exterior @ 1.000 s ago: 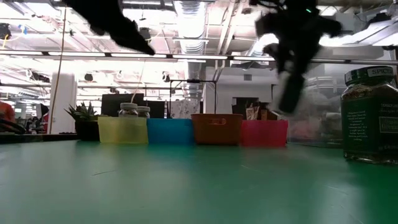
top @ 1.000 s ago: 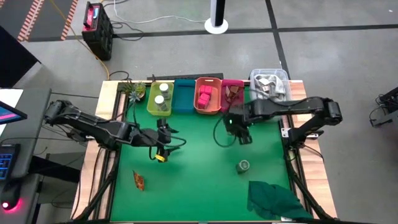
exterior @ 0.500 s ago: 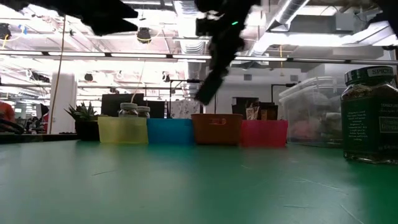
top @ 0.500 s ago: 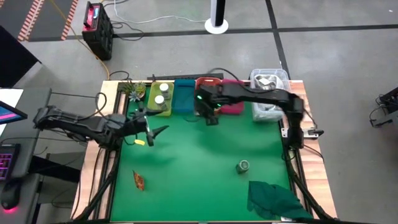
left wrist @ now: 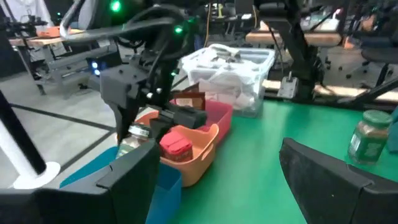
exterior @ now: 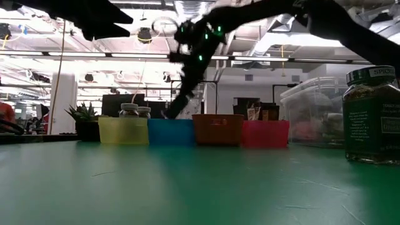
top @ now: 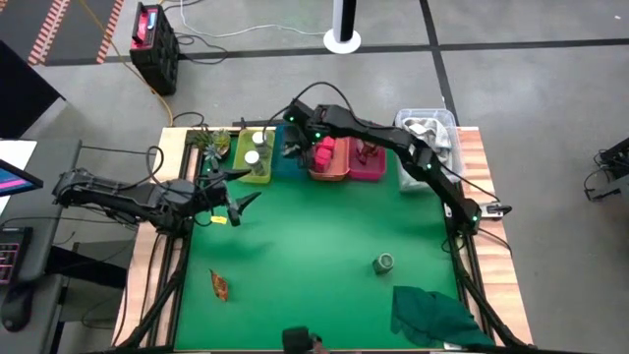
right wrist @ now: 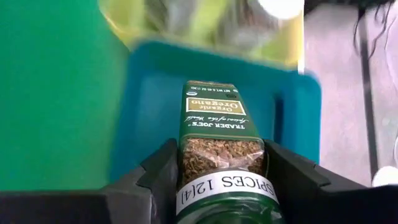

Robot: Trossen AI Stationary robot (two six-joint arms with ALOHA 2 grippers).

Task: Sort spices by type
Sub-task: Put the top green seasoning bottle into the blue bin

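The right gripper [right wrist: 221, 171] hangs over the smooth blue plastic bin [right wrist: 155, 99], jaws clamped on a glass green-labelled oregano jar [right wrist: 221, 143]. The left gripper [top: 236, 202] waits over the table's [top: 314, 256] left side, jaws apart. A second round green-lidded jar [top: 384, 262] stands on the felt-like green surface.

A: Legible markings on the held green jar [right wrist: 219, 146]?
B: "Trader Joe's", "Organic Oregano", and "SPICES 12|4|".
A: Elsewhere?
B: The green jar on the mat [exterior: 370, 115] reads "SPIC" on its lid.
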